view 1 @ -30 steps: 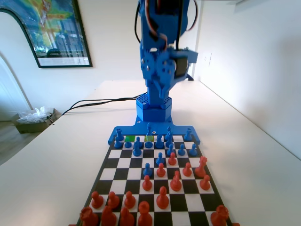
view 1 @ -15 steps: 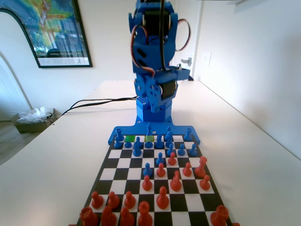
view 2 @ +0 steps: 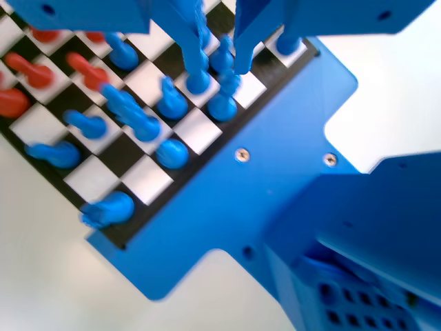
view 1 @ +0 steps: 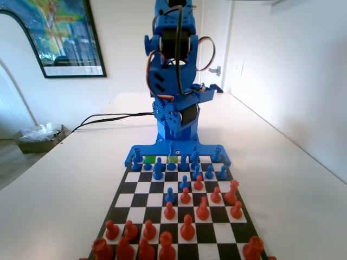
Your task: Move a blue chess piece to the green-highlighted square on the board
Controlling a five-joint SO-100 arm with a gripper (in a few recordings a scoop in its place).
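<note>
The tall blue chess piece (view 1: 171, 147) stands upright beside the green-highlighted square (view 1: 150, 159).

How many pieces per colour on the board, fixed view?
Red pieces: 16
Blue pieces: at least 14 (the far rows overlap, so the exact count is unclear)
Total: at least 30

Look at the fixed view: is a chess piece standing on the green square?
No. The green square in the board's far row is bare, with blue pieces only on neighbouring squares.
</note>
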